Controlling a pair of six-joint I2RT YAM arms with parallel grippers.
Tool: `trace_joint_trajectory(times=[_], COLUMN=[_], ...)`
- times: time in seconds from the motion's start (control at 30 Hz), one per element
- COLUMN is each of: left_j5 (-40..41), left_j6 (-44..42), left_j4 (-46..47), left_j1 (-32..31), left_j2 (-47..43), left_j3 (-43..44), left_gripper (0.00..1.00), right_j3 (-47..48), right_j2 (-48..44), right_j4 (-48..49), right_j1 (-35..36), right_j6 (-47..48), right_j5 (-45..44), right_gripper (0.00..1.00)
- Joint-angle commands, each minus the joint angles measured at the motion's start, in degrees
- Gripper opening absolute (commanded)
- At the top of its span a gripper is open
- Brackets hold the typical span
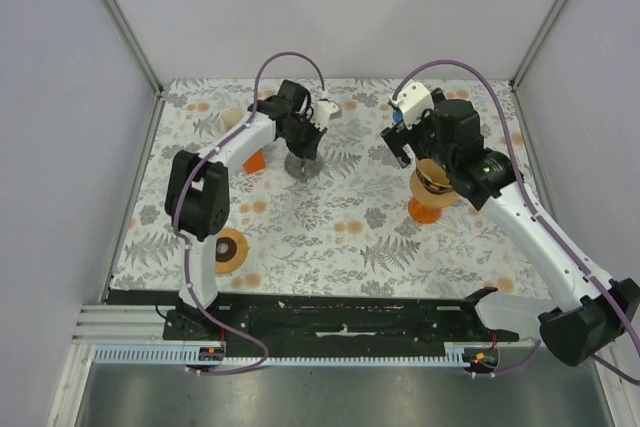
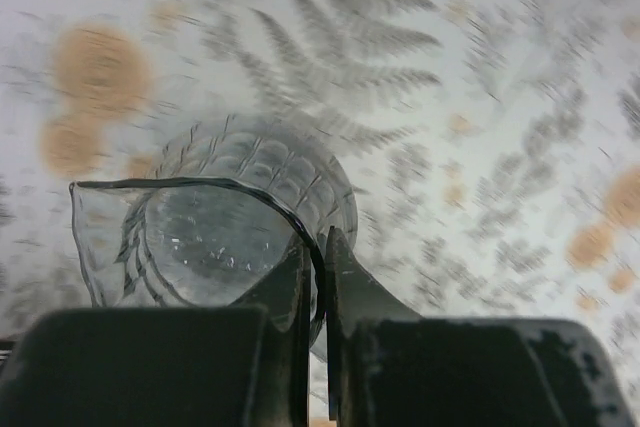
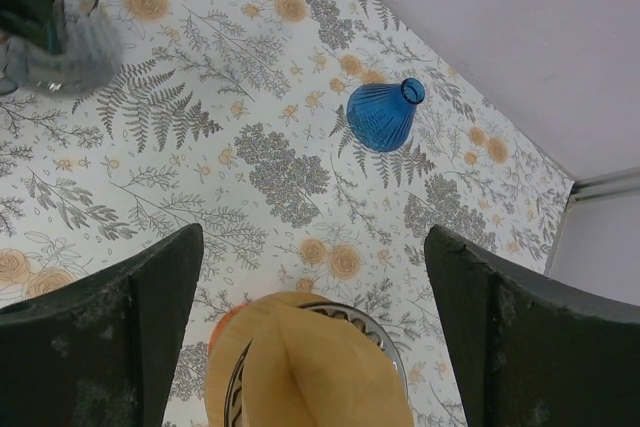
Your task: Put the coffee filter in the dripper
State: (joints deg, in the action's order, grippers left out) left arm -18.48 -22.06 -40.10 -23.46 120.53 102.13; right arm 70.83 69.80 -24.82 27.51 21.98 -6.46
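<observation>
Fern-and-blossom cloth (image 1: 340, 237) covered the table between plain grey walls. On it the brown coffee filter (image 3: 305, 367) sat in the mouth of the orange-footed dripper (image 1: 428, 210), directly beneath the right gripper (image 3: 312, 247). That gripper's fingers stood spread wide to either side without touching the filter. The left gripper (image 2: 318, 247) was pressed together on the rim of a clear glass jug (image 2: 215, 217), one finger inside the wall and one outside.

The filter looked loosely seated and perhaps crooked, so a finger brushing it as the right arm moved could drag it out or tip the dripper. A sideways pull from the left arm could topple the jug by its thin rim.

Counted: two arms, one filter, one dripper, one jug, one blue vase (image 3: 385, 115), one orange piece (image 1: 255, 160) beside the left arm, and one brown disc (image 1: 230, 248) near its base.
</observation>
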Motion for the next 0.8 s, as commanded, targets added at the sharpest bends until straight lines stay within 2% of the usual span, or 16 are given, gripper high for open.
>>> trace_joint_trajectory(times=[0.0,0.17,0.33,0.4,0.43,0.5,0.6,0.77], left_j5=[-9.5,-11.2,-13.3,-14.4,-15.1,-16.5,-17.3,-17.7], left_j6=[-7.1,-15.6,-16.8,-17.4,-17.7,-18.2,-18.1,-14.2], left_j4=[-0.7,1.4,1.3,0.9,0.8,0.7,-0.6,-7.1], left_j1=[-3.9,-9.5,-10.9,-11.0,-11.2,-11.1,-11.1,-10.9], left_j2=[-10.1,-18.1,-20.7,-21.5,-22.5,-24.1,-25.9,-28.0], left_j3=[-11.5,-25.3,-30.2,-30.8,-31.2,-31.5,-30.2,-22.9], left_gripper=[0.02,0.03,0.06,0.18,0.34,0.53,0.63,0.66], right_j3=[-2.3,-3.6,-4.4,-4.6,-4.8,-5.1,-5.5,-5.6], right_j2=[-4.0,-6.3,-7.9,-8.6,-9.0,-9.7,-10.8,-12.0], right_j4=[1.1,1.0,0.6,0.3,0.2,0.0,-0.1,-0.6], right_j1=[-0.3,-0.4,-0.4,-0.4,-0.4,-0.3,-0.3,-0.4], right_j6=[-1.8,-2.7,-3.3,-3.6,-3.8,-3.9,-4.0,-4.3], right_j5=[-0.8,-0.7,0.0,0.3,0.6,1.9,2.9,4.4], right_gripper=[0.98,0.98,0.98,0.98,0.98,0.98,0.98,0.98])
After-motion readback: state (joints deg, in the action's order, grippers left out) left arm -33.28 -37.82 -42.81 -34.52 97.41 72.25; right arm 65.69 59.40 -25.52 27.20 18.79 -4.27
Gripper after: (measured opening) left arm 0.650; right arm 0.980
